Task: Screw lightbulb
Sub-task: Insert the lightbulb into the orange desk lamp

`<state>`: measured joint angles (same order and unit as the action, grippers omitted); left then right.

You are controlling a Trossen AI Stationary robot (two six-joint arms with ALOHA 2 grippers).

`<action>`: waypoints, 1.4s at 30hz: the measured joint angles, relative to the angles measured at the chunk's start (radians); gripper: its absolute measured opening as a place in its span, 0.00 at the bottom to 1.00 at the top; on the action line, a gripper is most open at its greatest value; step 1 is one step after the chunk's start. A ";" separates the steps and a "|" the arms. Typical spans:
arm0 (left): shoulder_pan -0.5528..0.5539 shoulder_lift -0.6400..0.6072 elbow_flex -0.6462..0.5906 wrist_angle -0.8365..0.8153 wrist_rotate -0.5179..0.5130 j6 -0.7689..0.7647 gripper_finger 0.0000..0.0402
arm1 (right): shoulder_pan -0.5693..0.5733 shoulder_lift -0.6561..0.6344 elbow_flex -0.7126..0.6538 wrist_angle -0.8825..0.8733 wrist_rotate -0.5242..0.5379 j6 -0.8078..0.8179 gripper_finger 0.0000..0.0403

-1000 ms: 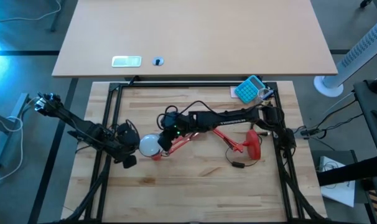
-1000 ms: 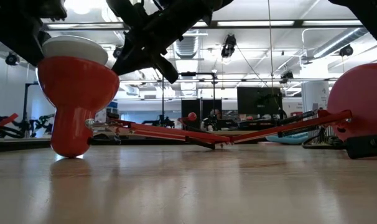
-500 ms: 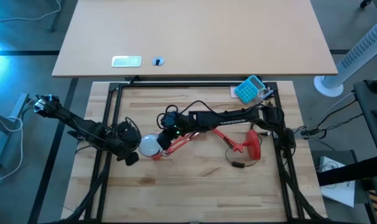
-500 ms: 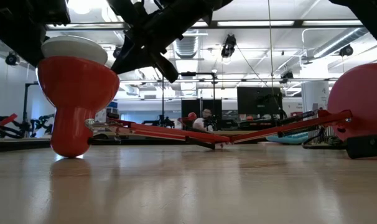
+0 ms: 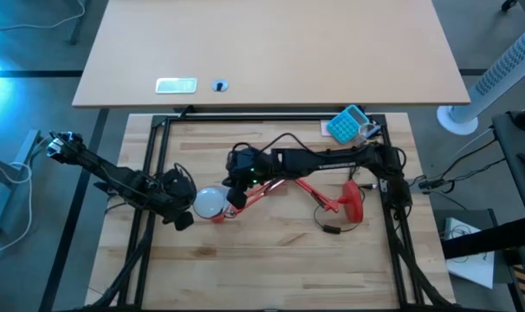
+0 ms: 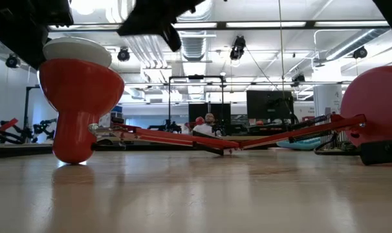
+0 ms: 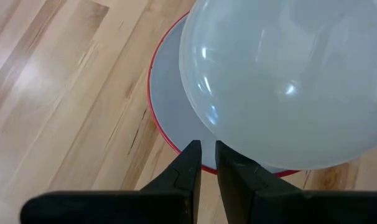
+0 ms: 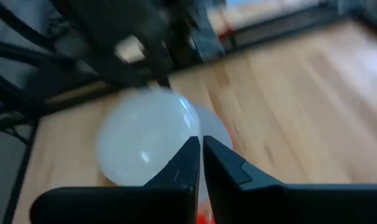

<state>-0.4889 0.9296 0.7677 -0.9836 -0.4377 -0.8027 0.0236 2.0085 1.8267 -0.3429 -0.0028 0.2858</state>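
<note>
The lightbulb (image 5: 210,201) sits dome-up in the red lamp shade (image 6: 76,97), its white dome (image 6: 76,49) showing above the rim. The shade stands mouth-up with its narrow neck (image 6: 72,154) on the wooden table. Red struts (image 6: 248,139) run from it to the lamp's red base (image 5: 353,201). My left gripper (image 5: 183,212) is at the shade's left side, shut on its rim. My right gripper (image 8: 200,149) hovers shut above and just right of the bulb, touching nothing; it also shows high up in the low view (image 6: 163,32). My left gripper pinches the shade's red rim (image 7: 176,148) between its two fingers, on the side toward the table's left edge. The fingers slant down from the left. The shade stays upright on the table with the bulb in it.
A black cord (image 5: 327,227) trails near the lamp base. A blue calculator (image 5: 347,124) lies at the far right corner. A black metal frame (image 5: 155,156) borders the table. Bare wood lies along the near edge.
My right gripper has risen away from the bulb and rolled about its own axis, staying shut. The shade, the bulb and my left gripper have kept still.
</note>
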 joint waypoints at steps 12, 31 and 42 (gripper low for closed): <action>0.000 0.000 0.000 -0.001 0.001 0.000 0.09 | 0.059 0.016 0.000 0.259 -0.076 -0.097 0.38; 0.000 0.000 0.000 -0.005 0.002 0.000 0.09 | 0.092 0.155 0.000 0.436 0.001 -0.051 0.50; 0.000 0.000 0.001 -0.005 0.010 -0.001 0.09 | 0.084 0.181 0.002 0.369 0.051 -0.021 0.50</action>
<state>-0.4889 0.9295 0.7685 -0.9884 -0.4278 -0.8037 0.1077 2.1899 1.8285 0.0260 0.0481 0.2644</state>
